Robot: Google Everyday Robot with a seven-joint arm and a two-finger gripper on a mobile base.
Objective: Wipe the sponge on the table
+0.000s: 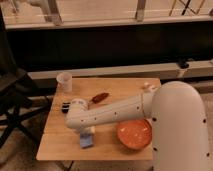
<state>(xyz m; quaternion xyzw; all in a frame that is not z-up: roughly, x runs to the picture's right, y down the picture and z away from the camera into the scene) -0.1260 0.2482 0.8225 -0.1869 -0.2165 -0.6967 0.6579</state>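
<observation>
The sponge (87, 141), a small light blue block, lies on the near left part of the light wooden table (60, 147). My gripper (86, 133) comes down onto it from above at the end of the white arm that reaches in from the right. The wrist hides the fingers, and only the near part of the sponge shows below them.
An orange bowl (134, 134) sits at the near right of the table. A dark red oblong object (100, 97) lies mid-table, a black flat item (65, 106) at the left edge and a white cup (64, 81) at the far left corner. A black office chair (15, 100) stands left.
</observation>
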